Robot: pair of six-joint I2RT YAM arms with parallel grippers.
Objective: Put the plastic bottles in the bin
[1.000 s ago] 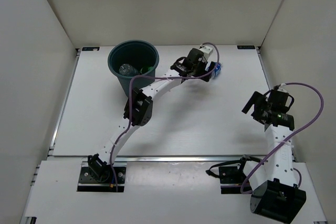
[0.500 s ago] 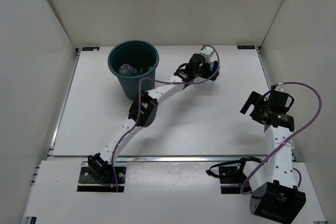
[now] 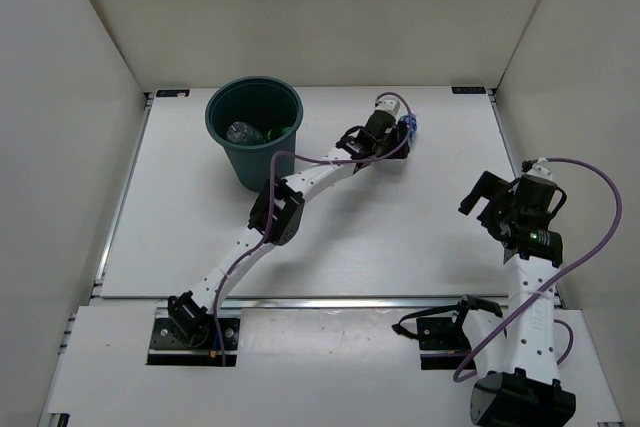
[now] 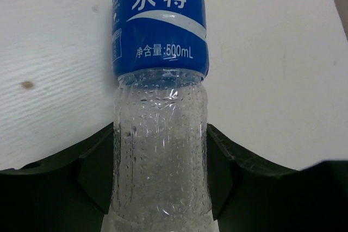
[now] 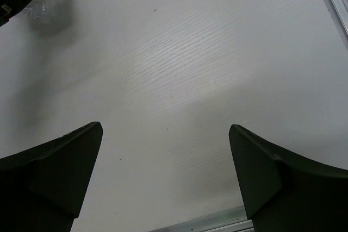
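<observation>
A clear plastic bottle with a blue label (image 4: pixel 160 31) lies on the white table (image 3: pixel 400 207), to the right of the bin. My left gripper (image 4: pixel 160 139) is shut on its clear lower body, one black finger against each side. From above, the left gripper (image 3: pixel 390 133) covers most of that bottle (image 3: pixel 407 128). The dark teal bin (image 3: pixel 216 125) stands at the back left, with a clear bottle (image 3: pixel 240 132) and a green one (image 3: pixel 284 133) inside. My right gripper (image 5: pixel 166 131) hangs open over bare table, and from above it (image 3: pixel 484 205) is near the right edge.
White walls close in the table at the back and on both sides. A metal rail (image 5: pixel 217 221) edges the table near the right gripper. The left arm (image 3: pixel 300 182) stretches diagonally across the table just right of the bin.
The left gripper has slid forward over the blue-labelled bottle and closed on it. The right arm has shifted only slightly and stays open.
</observation>
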